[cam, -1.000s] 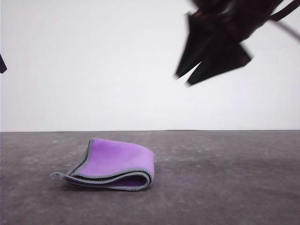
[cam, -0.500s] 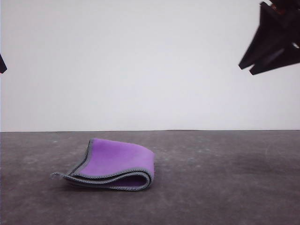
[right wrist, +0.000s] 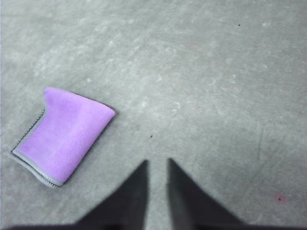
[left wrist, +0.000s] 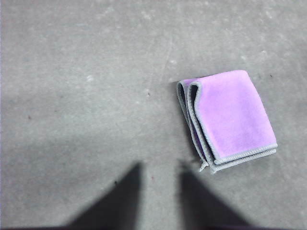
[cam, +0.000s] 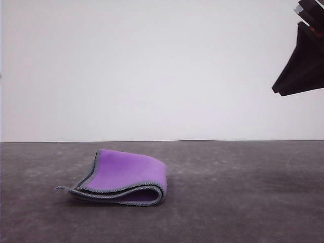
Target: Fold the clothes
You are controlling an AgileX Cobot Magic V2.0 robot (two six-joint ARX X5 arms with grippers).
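The clothes (cam: 124, 177) are one small cloth lying folded on the grey table, left of centre. Its purple face is outward, with grey stitched edges stacked at the near side. My right gripper (cam: 277, 92) hangs high at the far right edge, well above the cloth and away from it. In the right wrist view its fingers (right wrist: 158, 161) stand slightly apart with nothing between them, and the cloth (right wrist: 64, 139) lies off to one side. In the left wrist view my left gripper (left wrist: 161, 166) is open and empty above bare table, with the cloth (left wrist: 230, 117) a short way beyond it.
The dark grey table surface (cam: 243, 192) stretches to a plain white wall behind.
My right gripper has swung from above the table's middle out to the far right and slightly lower. A dark sliver at the left edge is gone. The cloth has not moved.
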